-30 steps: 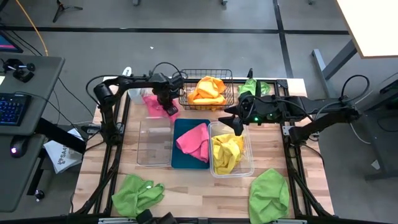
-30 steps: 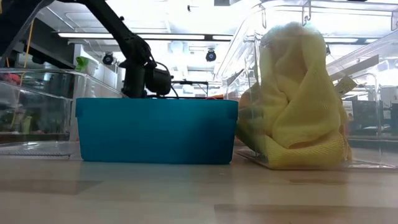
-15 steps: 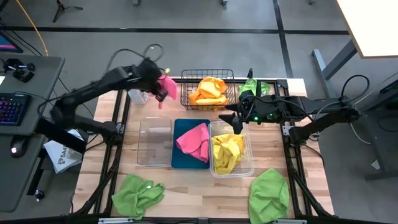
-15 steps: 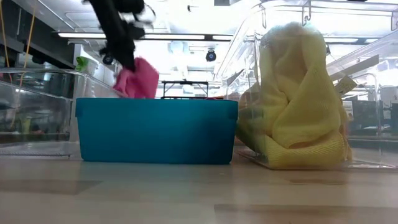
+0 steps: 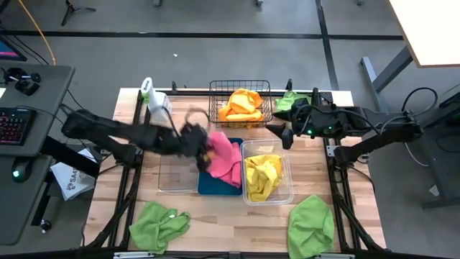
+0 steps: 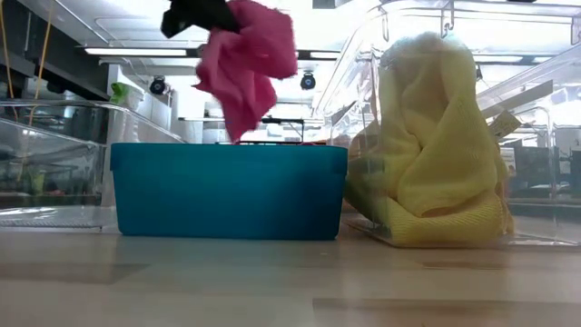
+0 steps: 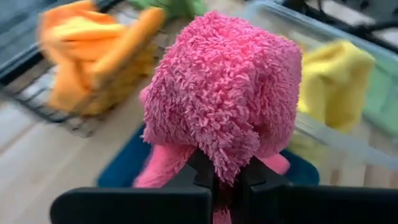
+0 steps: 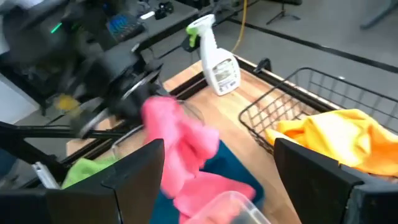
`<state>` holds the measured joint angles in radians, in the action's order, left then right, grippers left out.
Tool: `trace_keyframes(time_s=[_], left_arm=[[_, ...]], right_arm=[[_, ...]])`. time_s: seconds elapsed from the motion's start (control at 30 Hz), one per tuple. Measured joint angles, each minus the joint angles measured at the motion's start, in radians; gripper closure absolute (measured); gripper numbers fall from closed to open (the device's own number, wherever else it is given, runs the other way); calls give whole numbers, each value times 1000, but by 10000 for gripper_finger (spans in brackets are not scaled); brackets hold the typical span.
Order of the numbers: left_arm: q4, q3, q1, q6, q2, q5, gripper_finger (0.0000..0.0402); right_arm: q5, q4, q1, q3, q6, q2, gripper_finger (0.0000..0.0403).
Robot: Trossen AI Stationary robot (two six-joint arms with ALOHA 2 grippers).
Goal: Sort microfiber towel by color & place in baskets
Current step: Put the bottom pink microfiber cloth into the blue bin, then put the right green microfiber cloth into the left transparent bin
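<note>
The left gripper (image 5: 200, 147) is clamped shut on a pink towel (image 7: 227, 106), carrying it above the left edge of the blue tub (image 5: 203, 183). In the low view the towel (image 6: 243, 68) hangs clear of the tub (image 6: 227, 191), not touching its rim. A 2nd pink towel (image 5: 228, 162) already lies inside the blue tub.

The right gripper (image 5: 284, 134) hovers near the table's rear, between the wire basket (image 5: 217, 88) and the right clear tub (image 5: 287, 188). Its fingers (image 8: 134, 171) are spread wide and hold nothing.

Basket contents:
- Wire basket, rear centre: 1 orange towel (image 5: 241, 105).
- Right clear tub, touching the blue tub's right side: 1 yellow towel (image 5: 262, 175).
- Left clear tub (image 5: 172, 183), just left of the blue tub: no towel visible inside.

Loose items on the table:
- 1 green towel (image 5: 159, 223) at the front left.
- 1 green towel (image 5: 310, 226) at the front right.
- 1 green towel (image 5: 290, 101) at the rear, right of the wire basket.
- 1 spray bottle (image 5: 152, 98) at the rear left corner.
</note>
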<state>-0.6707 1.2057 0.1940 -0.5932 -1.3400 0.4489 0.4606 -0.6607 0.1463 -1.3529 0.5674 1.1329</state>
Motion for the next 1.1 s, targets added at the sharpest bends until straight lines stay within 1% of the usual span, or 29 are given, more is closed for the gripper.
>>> trace_keyframes(time_s=[0.1,0.17,0.23,0.33,0.37,0.4,0.5,0.63,0.73,0.87,0.93,1.0,1.07,1.1], left_arm=[[54,0,63,62,-105,16,401],[82,0,71,148,-176,-15,401],[92,-1,54,214,-230,-93,401],[32,23,14,247,-287,-281,401],[7,30,1,253,-299,-325,401],[-5,34,-12,264,-304,-362,399],[3,40,-43,315,-302,-418,384],[1,41,-82,374,-298,-478,343],[-38,67,-106,398,-297,-522,300],[-122,130,-118,405,-297,-519,236],[-188,182,-117,425,-297,-518,209],[-307,253,-115,437,-297,-509,191],[-441,317,-114,405,-293,-481,181],[-481,332,-114,388,-280,-461,179]], right_arm=[[3,-24,0,0,0,-3,105],[3,-32,0,0,-1,-3,105],[3,-36,0,0,-8,-2,105],[2,-60,0,0,-8,-2,105],[2,-68,0,0,-8,-2,105],[2,-78,0,0,-8,-2,105],[-1,-106,0,0,2,-2,105],[-2,-118,0,0,1,-2,105],[-14,-130,0,0,1,-4,105],[-62,-189,0,0,24,-5,105],[-72,-259,1,0,83,-5,105],[-67,-357,1,0,179,-5,105],[-51,-476,1,0,305,0,105],[-47,-540,1,0,361,6,105]])
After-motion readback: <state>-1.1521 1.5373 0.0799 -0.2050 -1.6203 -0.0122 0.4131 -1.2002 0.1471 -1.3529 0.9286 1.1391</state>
